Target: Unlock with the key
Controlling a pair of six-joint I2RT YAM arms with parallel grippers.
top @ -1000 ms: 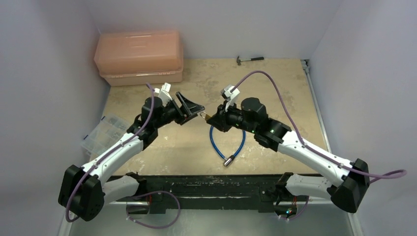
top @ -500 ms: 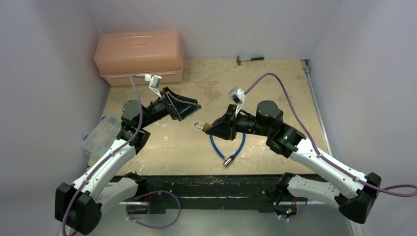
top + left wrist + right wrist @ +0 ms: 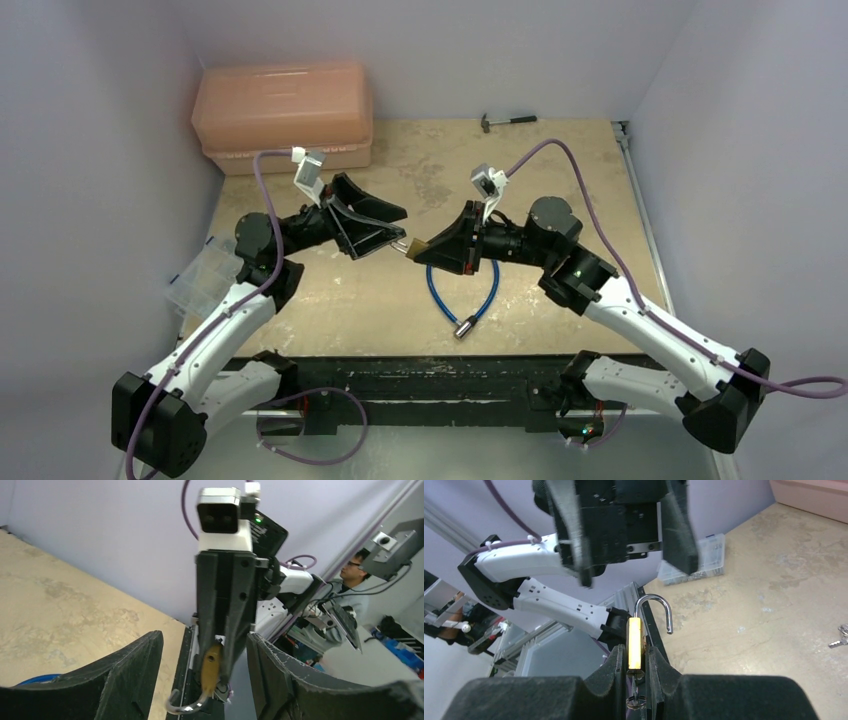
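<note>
My right gripper [image 3: 428,250] [image 3: 635,652] is shut on the small brass padlock [image 3: 634,642] and holds it above the table, its silver shackle [image 3: 659,607] swung open. A thin silvery key with a small ring [image 3: 636,701] hangs from the padlock's base between the fingers. More silvery keys [image 3: 840,636] lie on the table. My left gripper [image 3: 388,230] [image 3: 205,640] is open, its jaws standing close to the padlock's shackle without touching it. The blue cable [image 3: 462,292] lies on the table below, with its silver end [image 3: 464,328] towards the front.
A pink toolbox [image 3: 285,115] stands at the back left. A clear organiser box [image 3: 205,275] sits at the left edge, and it also shows in the right wrist view [image 3: 694,560]. A small hammer [image 3: 507,120] lies at the back wall.
My left gripper has risen and turned, so its open jaws now face the padlock. My right gripper has lifted the padlock slightly toward it.
</note>
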